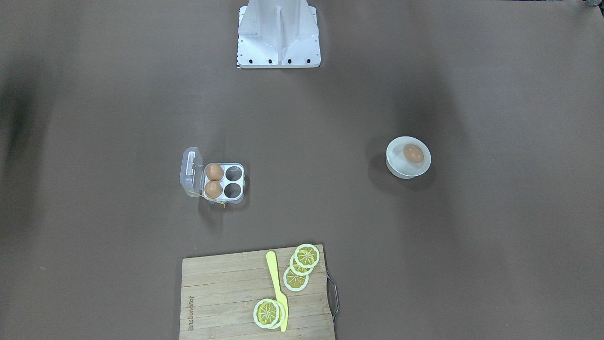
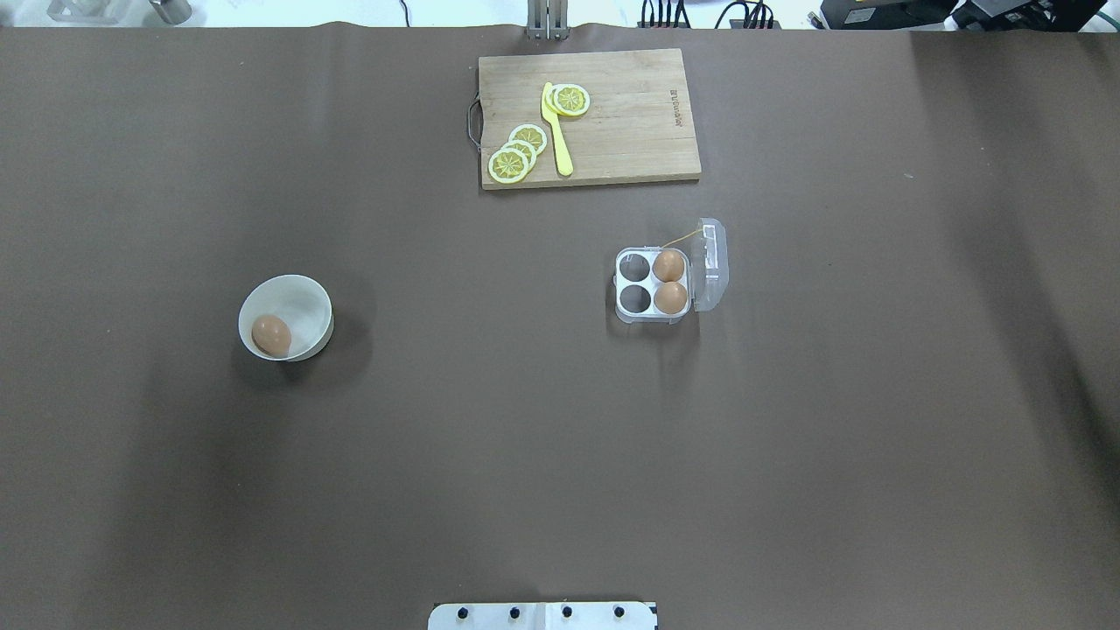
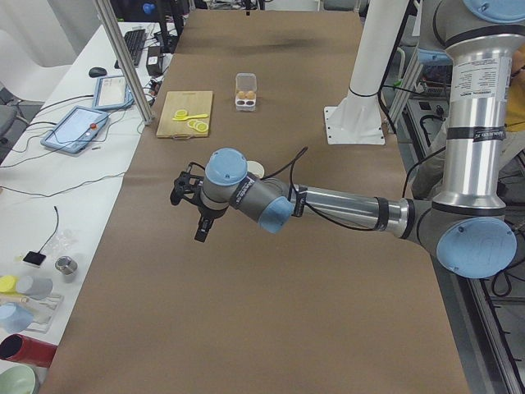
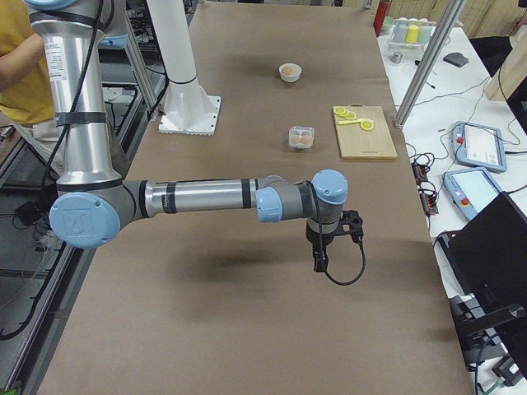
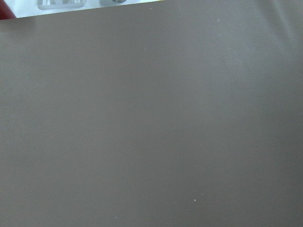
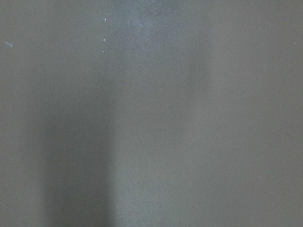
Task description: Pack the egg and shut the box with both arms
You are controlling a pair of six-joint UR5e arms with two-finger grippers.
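A brown egg [image 1: 413,153] lies in a white bowl [image 1: 394,163] on the robot's left side; the egg [image 2: 271,334] and the bowl [image 2: 302,293] also show in the overhead view. The clear box [image 1: 224,181] [image 2: 652,283] stands open on the robot's right side, its lid [image 2: 710,262] folded outward. Two brown eggs [image 2: 669,265] fill the cells by the lid; the other two cells are empty. The left gripper [image 3: 182,190] and right gripper [image 4: 352,224] show only in the side views, held above the table's ends; both are open. Both wrist views show brown table cover, the left one also a strip of the white bench.
A wooden cutting board [image 2: 630,131] with lemon slices [image 2: 509,164] and a yellow knife [image 2: 558,140] lies at the far edge. The white stand [image 1: 278,38] sits at the robot's side. A bench with tablets and cables runs along the table's far side.
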